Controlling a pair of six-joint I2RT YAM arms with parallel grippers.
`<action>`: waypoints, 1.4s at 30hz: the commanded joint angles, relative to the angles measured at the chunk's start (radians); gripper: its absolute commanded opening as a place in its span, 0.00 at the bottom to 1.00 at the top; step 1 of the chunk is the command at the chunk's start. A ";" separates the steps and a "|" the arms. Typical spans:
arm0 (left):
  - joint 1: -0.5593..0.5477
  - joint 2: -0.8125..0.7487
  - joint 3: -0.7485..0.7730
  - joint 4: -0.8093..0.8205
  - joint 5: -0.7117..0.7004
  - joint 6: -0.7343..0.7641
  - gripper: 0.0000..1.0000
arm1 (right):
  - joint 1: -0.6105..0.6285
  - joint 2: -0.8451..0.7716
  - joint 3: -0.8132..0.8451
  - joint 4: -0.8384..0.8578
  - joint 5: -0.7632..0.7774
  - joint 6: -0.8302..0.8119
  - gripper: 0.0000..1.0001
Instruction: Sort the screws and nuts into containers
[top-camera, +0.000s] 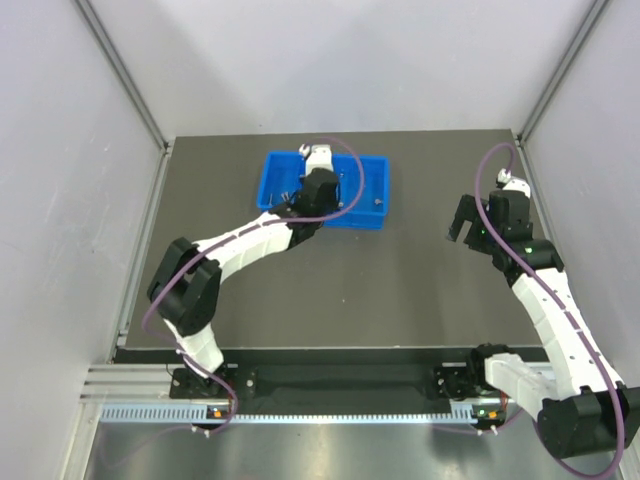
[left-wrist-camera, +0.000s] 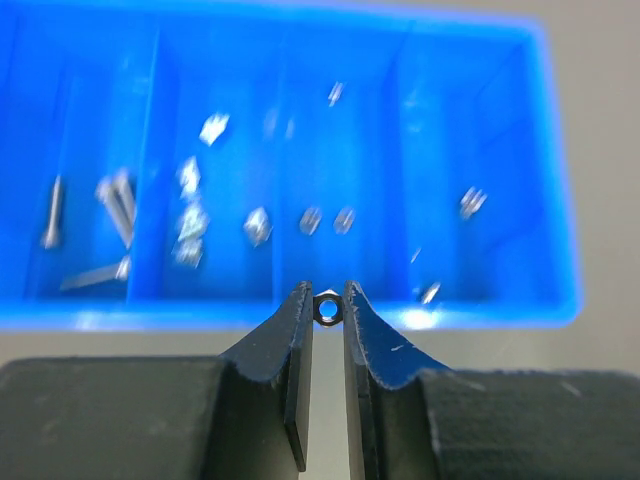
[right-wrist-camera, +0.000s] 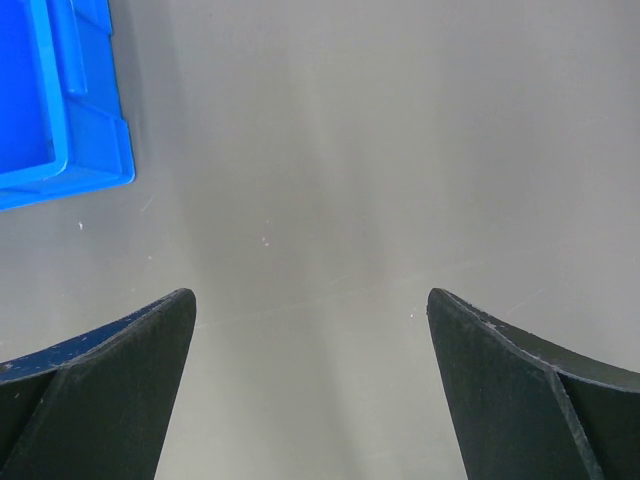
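One bright blue divided plastic tray (top-camera: 368, 218), blurred silvery screws (left-wrist-camera: 52, 212) and nuts (left-wrist-camera: 258, 225) inside, left claw (left-wrist-camera: 327, 295) pinching one tiny silvery hex nut (left-wrist-camera: 327, 308) at its near rim, right claw (right-wrist-camera: 310, 295) gaping, empty.

Dark grey tabletop (top-camera: 400, 290), pale grey walls (top-camera: 60, 150), aluminium rail (top-camera: 340, 412) along near edge

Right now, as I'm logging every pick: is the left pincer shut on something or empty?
Shut on a nut: the left pincer's tips pinch a small hexagonal nut between them, the blue tray just beyond.
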 joint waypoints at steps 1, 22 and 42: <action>-0.002 0.082 0.108 0.093 -0.003 0.071 0.06 | -0.017 -0.020 0.027 0.021 0.009 -0.005 1.00; 0.233 -0.048 0.351 -0.169 0.375 0.043 0.69 | -0.017 -0.037 0.209 0.061 -0.022 -0.050 1.00; 0.545 -1.167 -0.514 -0.385 0.275 -0.171 0.70 | -0.017 -0.222 -0.152 0.428 -0.215 -0.034 1.00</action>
